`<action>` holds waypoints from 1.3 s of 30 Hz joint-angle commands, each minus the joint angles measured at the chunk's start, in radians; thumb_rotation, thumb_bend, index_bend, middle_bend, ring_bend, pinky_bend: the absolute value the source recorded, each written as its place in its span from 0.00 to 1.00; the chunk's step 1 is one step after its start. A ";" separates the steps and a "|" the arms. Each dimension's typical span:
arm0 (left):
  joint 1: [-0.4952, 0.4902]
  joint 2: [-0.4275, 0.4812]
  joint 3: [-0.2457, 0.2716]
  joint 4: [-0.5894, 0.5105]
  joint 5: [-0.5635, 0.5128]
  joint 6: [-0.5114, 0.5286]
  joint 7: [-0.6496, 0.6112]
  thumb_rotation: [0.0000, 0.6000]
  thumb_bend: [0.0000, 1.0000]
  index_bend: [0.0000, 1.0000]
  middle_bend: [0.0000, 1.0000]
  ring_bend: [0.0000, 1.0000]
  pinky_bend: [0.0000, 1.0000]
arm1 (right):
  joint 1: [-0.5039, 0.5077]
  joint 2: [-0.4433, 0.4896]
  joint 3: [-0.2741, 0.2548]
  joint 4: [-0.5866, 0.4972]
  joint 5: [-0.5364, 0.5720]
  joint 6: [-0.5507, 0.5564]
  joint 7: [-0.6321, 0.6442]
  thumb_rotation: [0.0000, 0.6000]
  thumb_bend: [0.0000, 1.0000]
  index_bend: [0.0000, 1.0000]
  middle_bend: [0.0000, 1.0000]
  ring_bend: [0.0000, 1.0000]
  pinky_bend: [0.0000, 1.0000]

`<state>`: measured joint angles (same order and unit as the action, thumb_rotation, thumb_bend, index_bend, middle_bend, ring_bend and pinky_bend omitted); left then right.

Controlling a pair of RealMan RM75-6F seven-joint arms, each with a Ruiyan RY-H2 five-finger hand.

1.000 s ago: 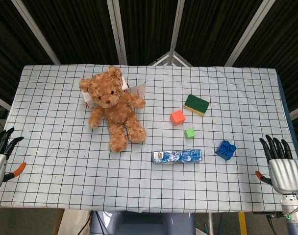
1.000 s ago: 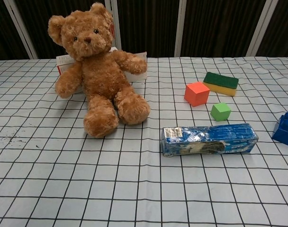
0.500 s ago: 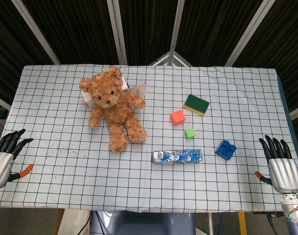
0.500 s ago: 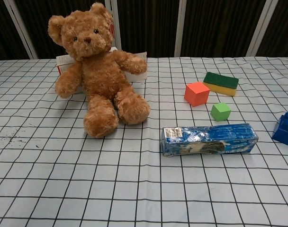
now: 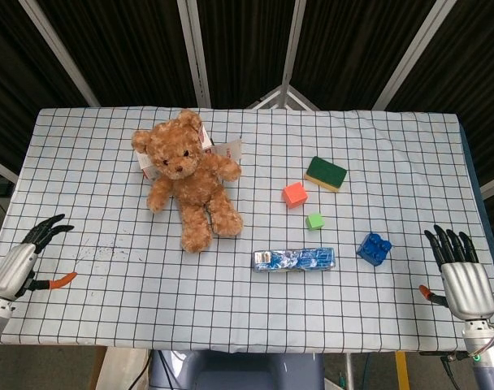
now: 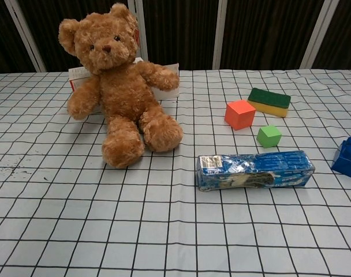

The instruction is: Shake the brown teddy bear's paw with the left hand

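A brown teddy bear (image 5: 188, 180) (image 6: 119, 86) sits upright at the back left of the checked table (image 5: 109, 268), leaning on a white box (image 5: 223, 151). Its two paws (image 5: 156, 201) (image 5: 229, 168) stick out to either side. My left hand (image 5: 23, 262) hovers at the table's front left edge, fingers spread and empty, far from the bear. At the front right edge my right hand (image 5: 460, 272) is open too, fingers apart. Neither hand shows in the chest view.
To the bear's right lie a red cube (image 5: 294, 194), a small green cube (image 5: 314, 220), a green and yellow sponge (image 5: 326, 173), a blue brick (image 5: 374, 248) and a blue foil packet (image 5: 294, 259). Dark specks mark the cloth at front left (image 5: 105, 248).
My left hand has moved rightward and forward over the table's edge, turning so its fingers point toward the bear. The right hand has barely shifted. The bear has not moved.
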<state>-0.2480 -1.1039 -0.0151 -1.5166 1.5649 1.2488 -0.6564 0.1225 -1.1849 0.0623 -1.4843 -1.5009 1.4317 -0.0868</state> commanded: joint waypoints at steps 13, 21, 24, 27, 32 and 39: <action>-0.317 -0.172 -0.081 0.224 -0.048 -0.388 -0.934 1.00 0.25 0.20 0.12 0.00 0.00 | 0.015 -0.009 -0.004 0.006 0.004 -0.030 -0.009 1.00 0.10 0.00 0.00 0.00 0.00; -0.340 -0.310 -0.133 0.307 -0.166 -0.444 -1.049 1.00 0.25 0.21 0.14 0.00 0.00 | 0.014 -0.003 -0.001 0.009 0.009 -0.027 0.008 1.00 0.10 0.00 0.00 0.00 0.00; -0.331 -0.353 -0.154 0.330 -0.215 -0.444 -1.056 1.00 0.26 0.22 0.17 0.00 0.00 | 0.012 -0.001 -0.001 0.010 0.009 -0.023 0.017 1.00 0.10 0.00 0.00 0.00 0.00; -0.320 -0.387 -0.168 0.352 -0.252 -0.435 -1.036 1.00 0.26 0.23 0.18 0.00 0.00 | 0.011 0.002 0.000 0.011 0.008 -0.020 0.025 1.00 0.10 0.00 0.00 0.00 0.00; -0.321 -0.441 -0.199 0.385 -0.310 -0.451 -0.998 1.00 0.26 0.25 0.21 0.00 0.00 | 0.011 0.004 -0.001 0.012 0.006 -0.019 0.034 1.00 0.10 0.00 0.00 0.00 0.00; -0.342 -0.482 -0.230 0.403 -0.365 -0.512 -0.950 1.00 0.26 0.27 0.23 0.00 0.00 | 0.014 0.003 -0.002 0.012 0.008 -0.025 0.035 1.00 0.10 0.00 0.00 0.00 0.00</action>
<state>-0.5850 -1.5792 -0.2391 -1.1167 1.2078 0.7451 -1.6147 0.1363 -1.1815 0.0609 -1.4718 -1.4930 1.4066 -0.0523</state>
